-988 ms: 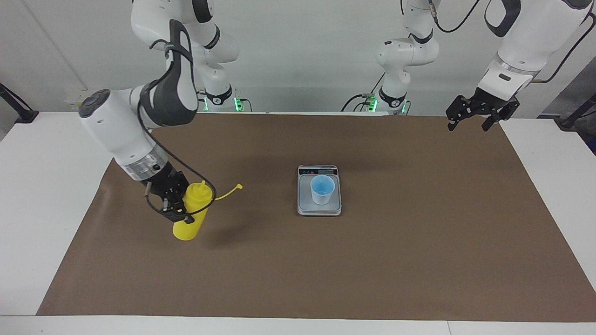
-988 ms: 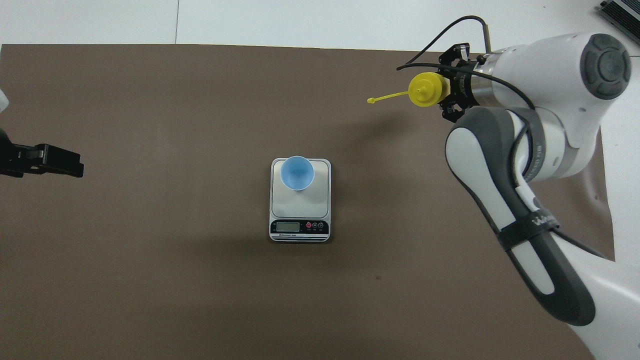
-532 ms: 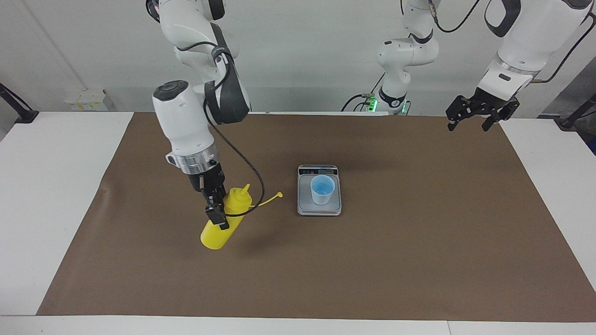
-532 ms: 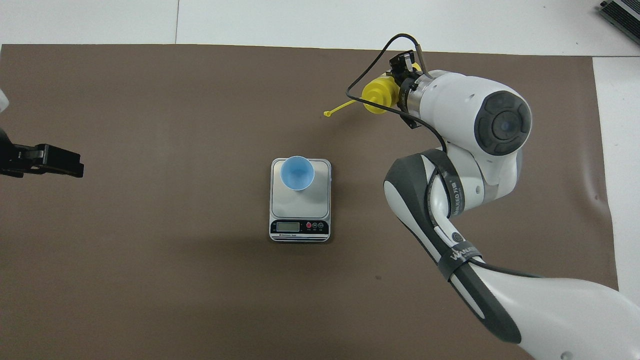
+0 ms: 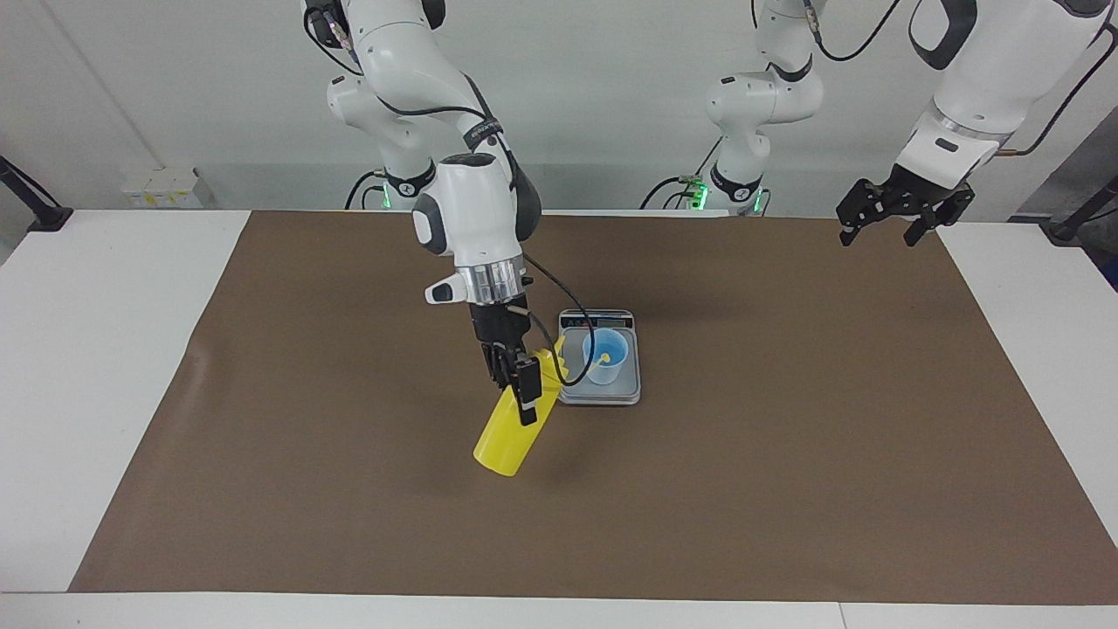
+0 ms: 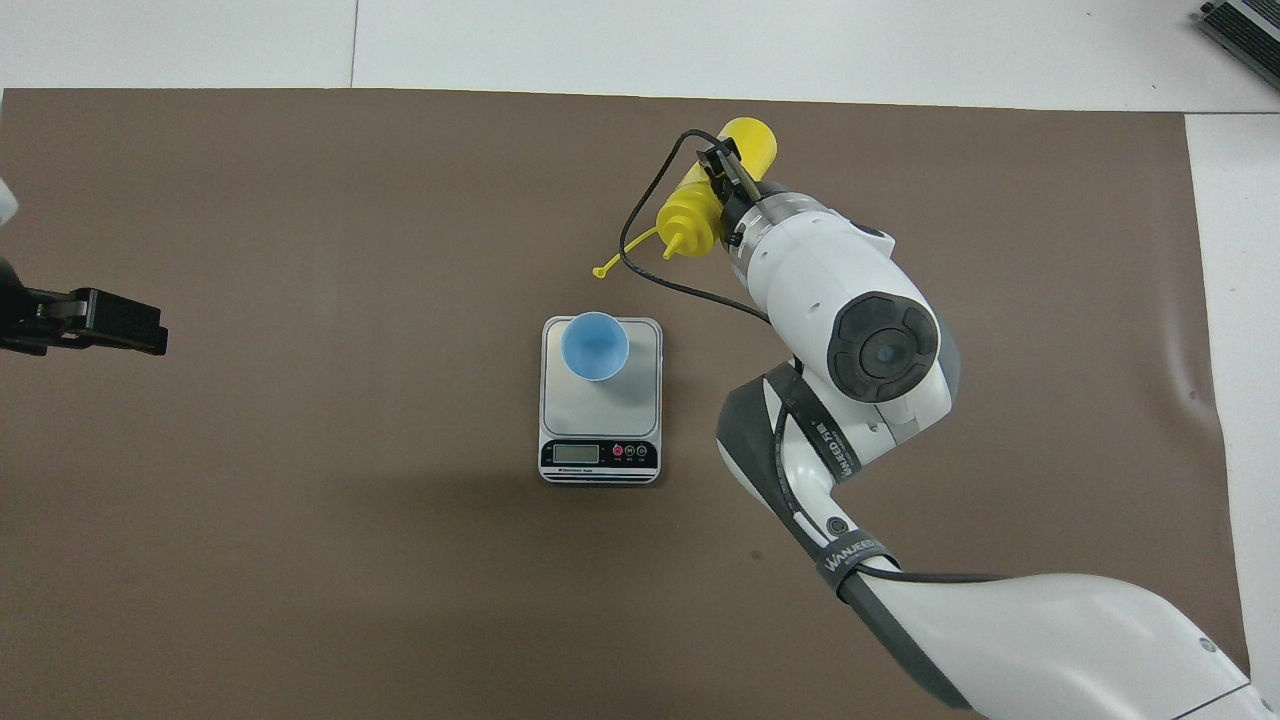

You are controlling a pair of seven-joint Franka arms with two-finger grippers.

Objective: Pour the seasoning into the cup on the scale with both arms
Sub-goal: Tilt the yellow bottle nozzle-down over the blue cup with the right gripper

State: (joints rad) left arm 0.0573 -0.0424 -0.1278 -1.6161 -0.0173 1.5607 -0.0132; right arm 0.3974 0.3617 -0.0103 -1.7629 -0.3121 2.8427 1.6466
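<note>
Now, in the facing view, the right claw (image 5: 521, 384) has carried the seasoning bottle (image 5: 511, 432) in from the right arm's end of the bench (image 5: 786, 489) to just beside the scale (image 5: 599, 395). A second ago the bottle hung nearly upright and well apart from the scale; it now leans hard, base down toward the brown mat and shoulder up toward the cup (image 5: 604, 356). The claw is clamped on the bottle's upper body. The tethered cap (image 5: 603, 357) dangles in front of the cup's mouth in this view. The cup has not moved: it stands on the weighing plate. The left claw (image 5: 888, 216) waits with its fingers apart over the mat's corner at the left arm's end, just where it was a second ago. By my reading the carry is about finished and the tilt for pouring has begun, though nothing can be seen leaving the nozzle.

From overhead, the bottle (image 6: 710, 195) shows farther from the robots than the scale (image 6: 600, 400), its nozzle aimed back toward the cup (image 6: 595, 345) but not yet over the rim. The right claw (image 6: 728, 180) grips it across the middle. The left claw (image 6: 95, 322) sits at the frame's edge, unchanged.

Count: one bottle, one cup, one scale, two arms, two claws.
</note>
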